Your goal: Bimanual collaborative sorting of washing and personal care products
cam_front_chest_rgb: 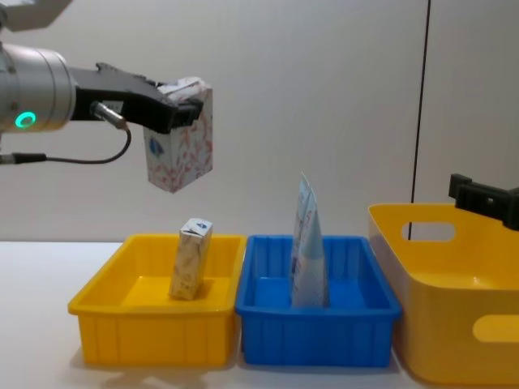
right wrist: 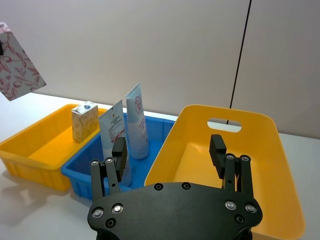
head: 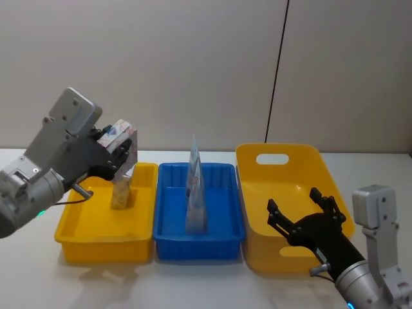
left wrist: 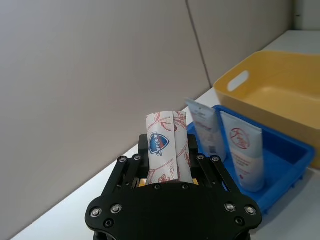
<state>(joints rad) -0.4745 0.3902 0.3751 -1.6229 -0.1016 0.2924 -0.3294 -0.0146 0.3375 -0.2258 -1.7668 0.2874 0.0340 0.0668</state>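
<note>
Left end effector [cam_front_chest_rgb: 177,110]: clamped on a white leaf-print carton [cam_front_chest_rgb: 180,152]. The carton is held tilted in the air, well clear above the small yellow bin [cam_front_chest_rgb: 105,324], roughly over its blue-bin side.

Right end effector [head: 294,205]: fingers apart, nothing gripped. It is hovering low over the front part of the large yellow bin [head: 302,154].

State of the bins:
- Small yellow bin: a second carton [cam_front_chest_rgb: 190,259] is still standing inside, leaning slightly.
- Blue bin [cam_front_chest_rgb: 316,340]: one tapered pouch [right wrist: 136,120] and a second pouch [right wrist: 112,131] are standing upright inside, close together.
- Large yellow bin: nothing is seen inside it.
- Surface [head: 193,283]: no loose products are seen on it around the bins.

Progress, judged from the layout:
- Sorting appears early-stage: one carton and both pouches are still to be moved, and the held carton looks like the first item.
- Remaining: the held carton is to be carried away from the small yellow bin and then released.
- No further job is evident for the right arm. The large bin looks like the destination bin, still empty, though that is inferred, not seen.
</note>
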